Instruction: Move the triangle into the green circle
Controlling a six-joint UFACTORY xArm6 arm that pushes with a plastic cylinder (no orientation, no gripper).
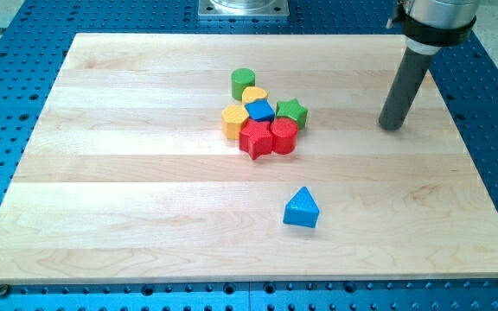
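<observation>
On wooden board over blue perforated table: blue triangle, green circle, my tip apart, no hand

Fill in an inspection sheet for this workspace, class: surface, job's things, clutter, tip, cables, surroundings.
Surface: wooden board, pale, lying flat.
Job's things: blue triangle alone toward the view's bottom; green circle at the top of the cluster.
Clutter: yellow heart, blue block, green star, yellow block, red star, red block, packed together.
Tip: my tip at the view's right, apart from all blocks.
Cables: nothing seen.
Surroundings: blue perforated table.
</observation>
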